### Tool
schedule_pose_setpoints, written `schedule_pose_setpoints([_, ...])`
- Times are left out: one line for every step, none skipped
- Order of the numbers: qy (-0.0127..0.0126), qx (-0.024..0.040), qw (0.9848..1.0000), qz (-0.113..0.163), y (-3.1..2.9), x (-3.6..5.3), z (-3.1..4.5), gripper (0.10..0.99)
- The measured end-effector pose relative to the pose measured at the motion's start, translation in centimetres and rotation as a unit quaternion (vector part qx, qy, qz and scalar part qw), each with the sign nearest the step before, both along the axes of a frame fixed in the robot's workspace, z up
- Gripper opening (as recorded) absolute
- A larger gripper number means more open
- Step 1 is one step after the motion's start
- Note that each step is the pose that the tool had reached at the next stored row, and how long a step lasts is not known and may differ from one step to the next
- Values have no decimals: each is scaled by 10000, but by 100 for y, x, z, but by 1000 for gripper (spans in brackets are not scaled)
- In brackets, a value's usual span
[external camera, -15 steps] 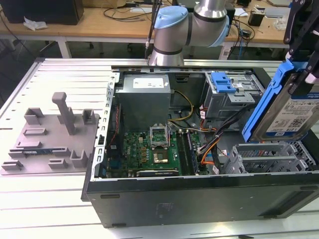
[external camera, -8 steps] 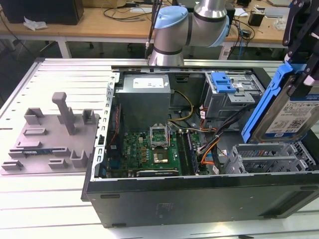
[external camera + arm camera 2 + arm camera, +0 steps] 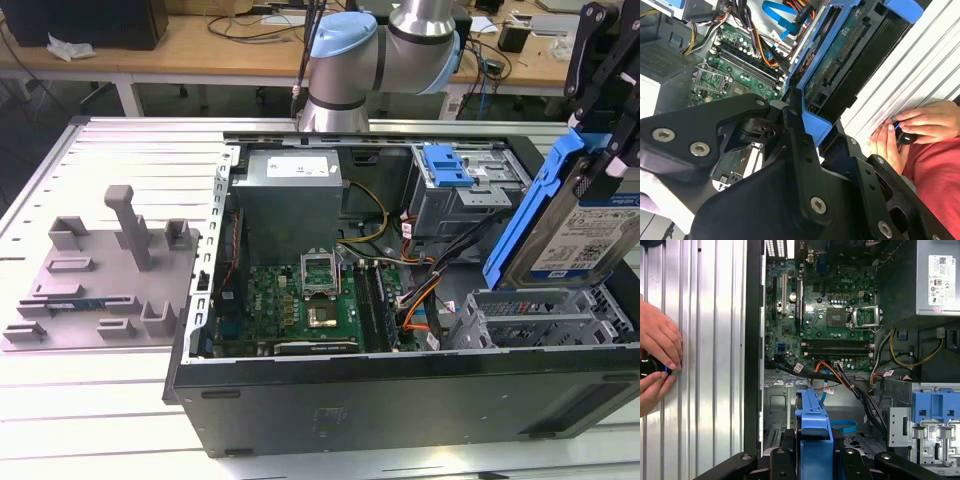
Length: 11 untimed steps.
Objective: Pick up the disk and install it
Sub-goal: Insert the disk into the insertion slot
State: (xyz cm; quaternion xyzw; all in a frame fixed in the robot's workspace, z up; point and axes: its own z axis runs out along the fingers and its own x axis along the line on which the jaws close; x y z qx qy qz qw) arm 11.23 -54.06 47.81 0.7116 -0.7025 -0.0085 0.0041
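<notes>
At the exterior view's right edge, about mid-height, we see the disk (image 3: pixel 588 232) held tilted in the air, its blue carrier bracket running along the side towards the exterior view's left. Its silver face carries a white-and-blue label with barcodes, whose print is too small for us to read. The gripper (image 3: pixel 812 122) has its black jaws closed on the bracket end of the disk, as the second wrist view shows close up. The disk's lower edge sits right at the top of a silver drive cage (image 3: pixel 530 320) in the lower right corner of the open computer case (image 3: pixel 300 405); we cannot tell whether they touch.

Further towards the exterior view's left lie the green motherboard (image 3: pixel 310 300) and, above it in the frame, the grey power-supply box (image 3: pixel 290 190) with a white label of dense small print. A second cage with a bright-blue latch (image 3: pixel 447 165) stands at upper right. The case rests on a ribbed metal tabletop (image 3: pixel 100 410), where a grey fixture plate (image 3: pixel 100 270) sits at middle left. In the first wrist view, a person's hands (image 3: pixel 657 347) rest on the tabletop beside the case, holding a small black knob (image 3: pixel 645 367).
</notes>
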Motion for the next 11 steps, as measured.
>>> schedule_pose_setpoints([0, 0, 10000, 0, -1, 0, -3, 365])
schedule_pose_setpoints([0, 0, 10000, 0, -2, 0, -7, 365])
schedule_pose_setpoints([0, 0, 10000, 0, -4, 0, -11, 365])
schedule_pose_setpoints([0, 1, 10000, 0, -6, 0, -18, 365])
schedule_pose_setpoints([0, 1, 10000, 1, -8, 0, -24, 365])
schedule_pose_setpoints([0, 0, 10000, 2, -12, 0, -35, 365])
schedule_pose_setpoints([0, 1, 10000, 3, -14, 0, -43, 365])
schedule_pose_setpoints([0, 0, 10000, 3, -16, 0, -47, 365])
schedule_pose_setpoints([0, 0, 10000, 4, -17, 0, -51, 365])
schedule_pose_setpoints([0, 0, 10000, 6, -21, 0, -59, 365])
schedule_pose_setpoints([0, 0, 10000, 7, -23, 0, -65, 365])
